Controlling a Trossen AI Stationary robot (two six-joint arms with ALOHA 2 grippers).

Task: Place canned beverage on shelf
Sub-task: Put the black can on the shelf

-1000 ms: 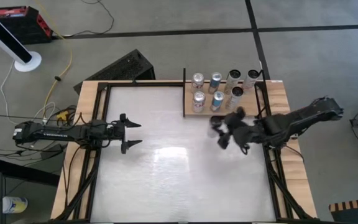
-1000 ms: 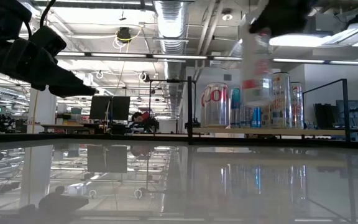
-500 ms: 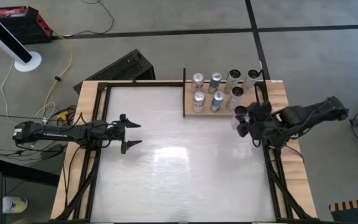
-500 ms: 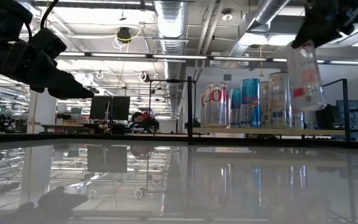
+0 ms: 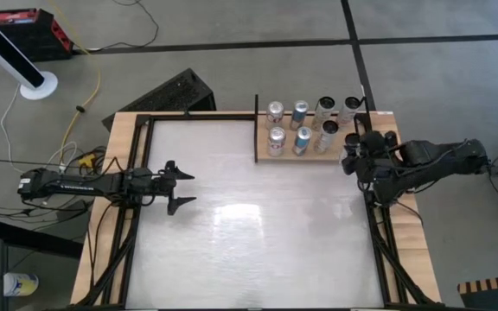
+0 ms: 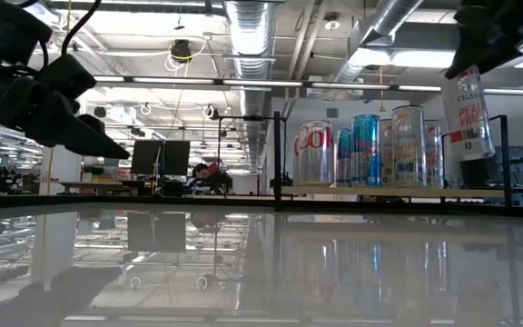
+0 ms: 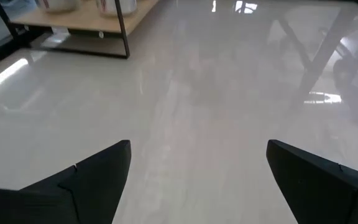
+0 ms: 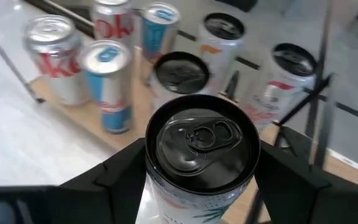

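My right gripper [image 5: 354,154] is shut on a white can with a black top [image 8: 201,149] and red lettering [image 6: 468,113], held in the air just off the right end of the wooden shelf [image 5: 318,153]. The shelf stands at the table's far right with black posts and carries several cans [image 5: 299,125]. My left gripper [image 5: 180,187] is open and empty over the table's left part. My right gripper pinches the can's side wall just under its black top [image 8: 154,180], one finger on each side. The fingers come slanting down from the table's right side. The can is tilted and lifted clear, above the shelf's board height [image 6: 468,113].
The shelf's cans stand in two rows [image 8: 107,81], silver-red, blue and black-topped ones. A thin black post [image 8: 319,81] stands at the shelf's right end near the held can. The white tabletop [image 5: 249,233] lies open between the arms.
My right gripper has carried the can from over the table near the shelf's front toward the table's right and far side, to the shelf's right end. The can has come from nearly upright to tilted.
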